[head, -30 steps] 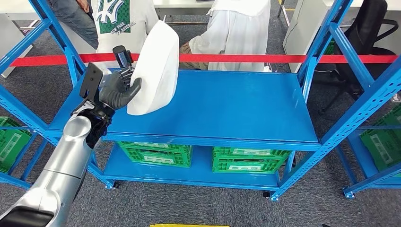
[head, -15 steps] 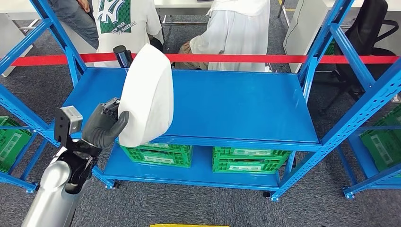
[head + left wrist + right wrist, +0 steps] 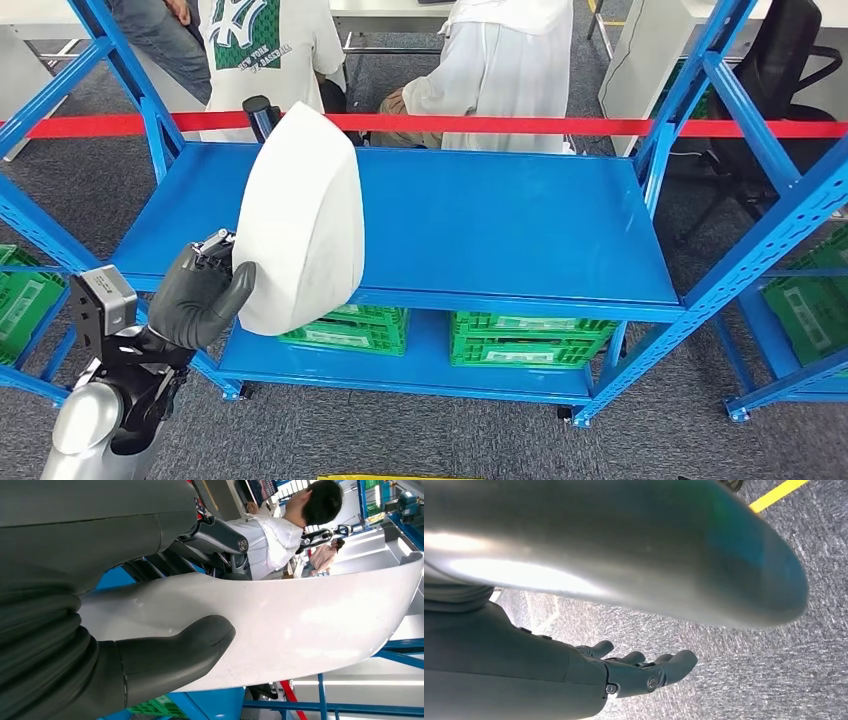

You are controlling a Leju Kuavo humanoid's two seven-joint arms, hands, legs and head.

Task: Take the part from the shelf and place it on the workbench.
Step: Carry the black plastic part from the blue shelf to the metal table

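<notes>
One white part, a broad curved shell, is gripped at its lower edge by the left hand, with the thumb pressed across its pale face and the darker fingers behind it. The part is held upright in the air, in front of the near left corner of the blue shelf, and it touches no surface that I can see. I judge the first half of the task done: the part is off the shelf and in the robot's grasp. What is left is the carrying and the setting down on the counter, and no counter can be made out in these pictures, so the robot will likely have to turn or walk before it can place anything.

The right hand hangs low over grey carpet, its fingers apart and lightly curved, holding nothing.

Several things are hard to read. The part's back edge hides a dark object standing at the shelf's far left, and only its top shows. The fingers behind the part are covered by the shell, so how firm the grip is cannot be told. Two people sit beyond the red tape, cut off by the top of the head view. Green crates sit on the lower level, partly hidden by the shelf's front rail.
</notes>
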